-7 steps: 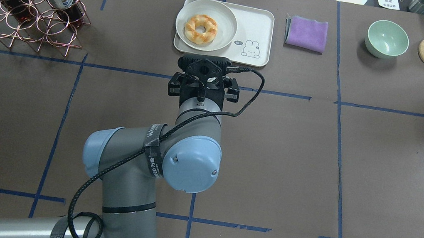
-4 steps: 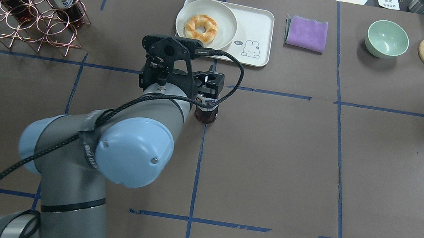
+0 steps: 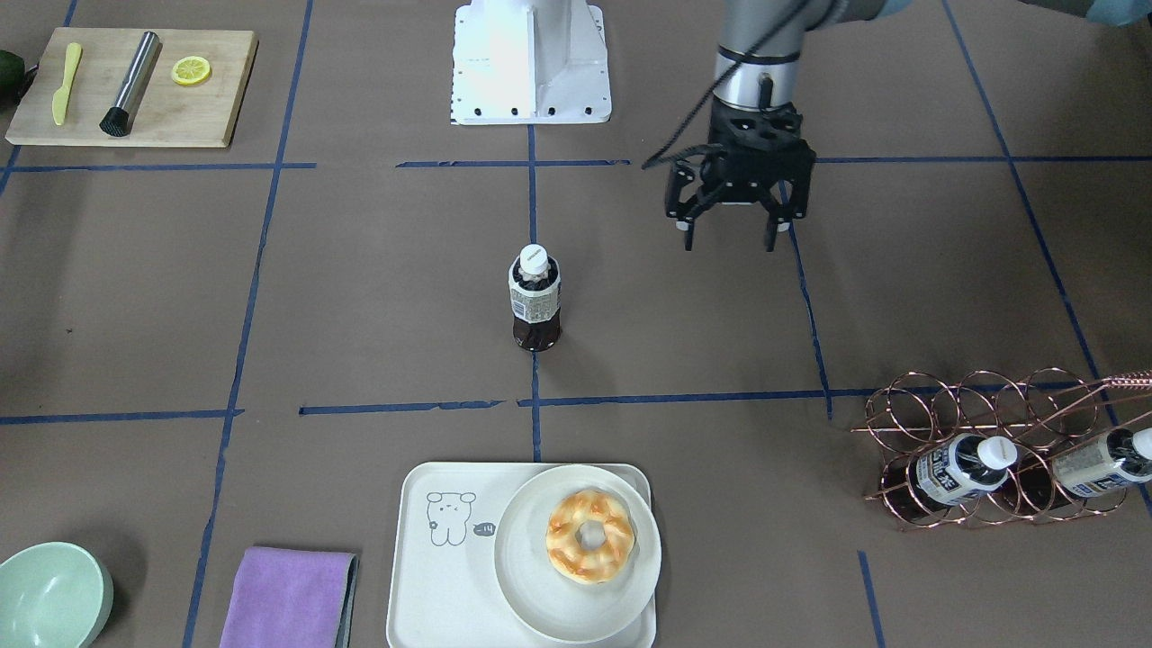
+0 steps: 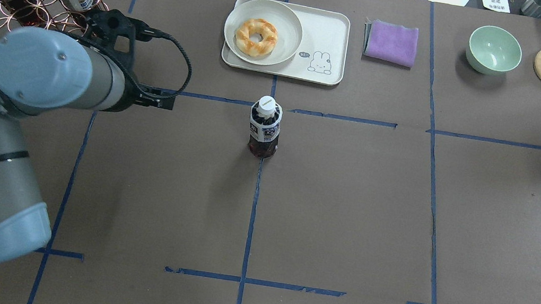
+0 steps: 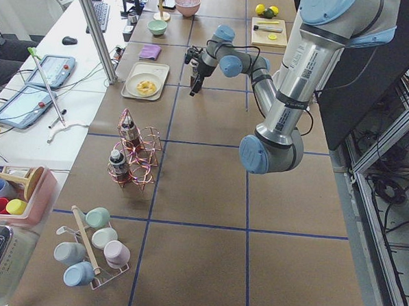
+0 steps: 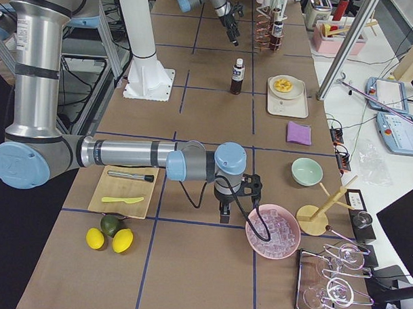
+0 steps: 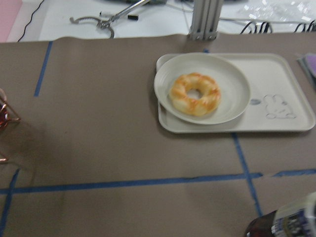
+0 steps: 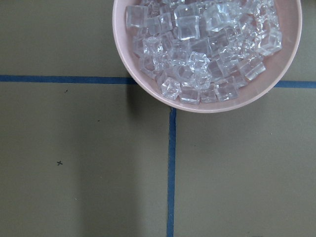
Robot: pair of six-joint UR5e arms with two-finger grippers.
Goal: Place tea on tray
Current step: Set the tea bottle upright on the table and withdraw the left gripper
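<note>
Brown paper-covered table [image 4: 347, 212], gridded in blue tape, and here's the picture: the left gripper [image 3: 729, 236] hangs with its fingers spread wide and nothing between them, well off to the robot's left of the tray [image 3: 432, 585]. That's the change. A second ago this arm was in the middle, right at the tray's near edge. A moment later its fingers were at the tea [image 3: 535, 301], and now it has let go and swung away towards the copper wire rack [image 3: 990, 423]. The tea stands upright by itself on the table, near the tray on the robot's side but clearly apart from it. So to my eye the job isn't finished: the bottle looks parked short, and a fresh pick-up is needed to carry it onto the tray's bare part by the cartoon. The right gripper [image 6: 223, 208] sits far from the tray, by the pink bowl of ice [image 6: 273, 233]; its fingers are spread wide. The count: three tea bottles, one standing free and two spare bottles [image 3: 958, 468] upright in the rack. One tray, carrying one round plate [image 3: 522, 558] with one doughnut [image 3: 589, 537]. One purple cloth [image 3: 286, 598] just beside the tray, and one green bowl [image 3: 49, 598] beyond it.
</note>
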